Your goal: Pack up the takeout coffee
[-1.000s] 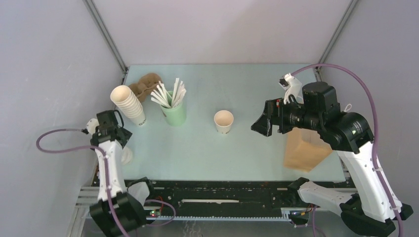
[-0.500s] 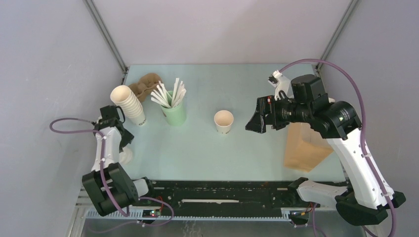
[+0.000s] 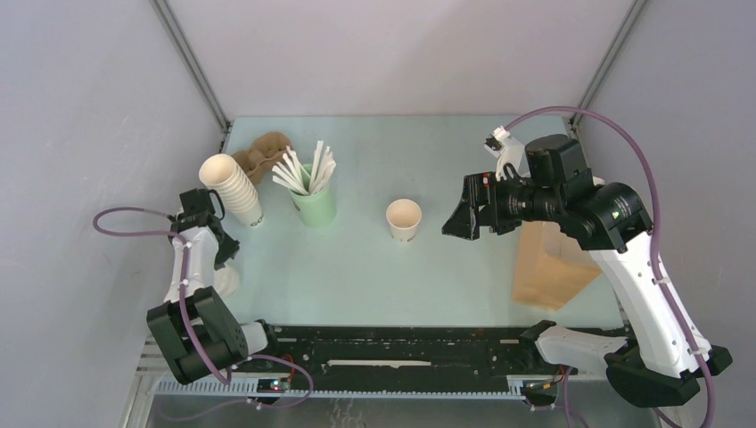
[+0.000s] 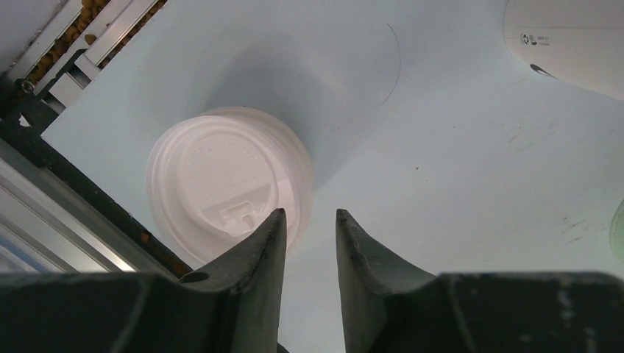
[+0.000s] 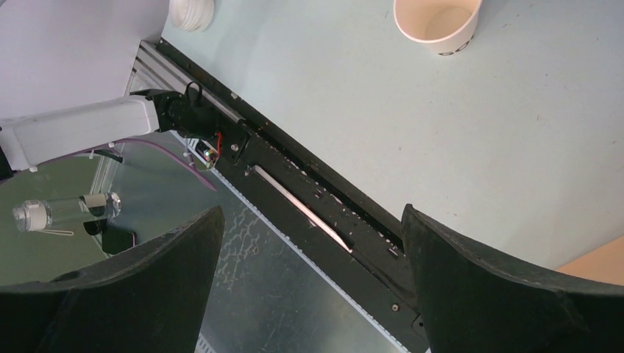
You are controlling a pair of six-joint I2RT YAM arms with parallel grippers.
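White lid beneath left claw, right claw wide

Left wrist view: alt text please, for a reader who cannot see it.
A white lid lies flat on the table near its edge; the left gripper hangs over the lid's rim, jaws a narrow gap apart. A cup stack shows top right.

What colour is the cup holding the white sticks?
Pale green; the round stick-holding cup shows best in the top external view.
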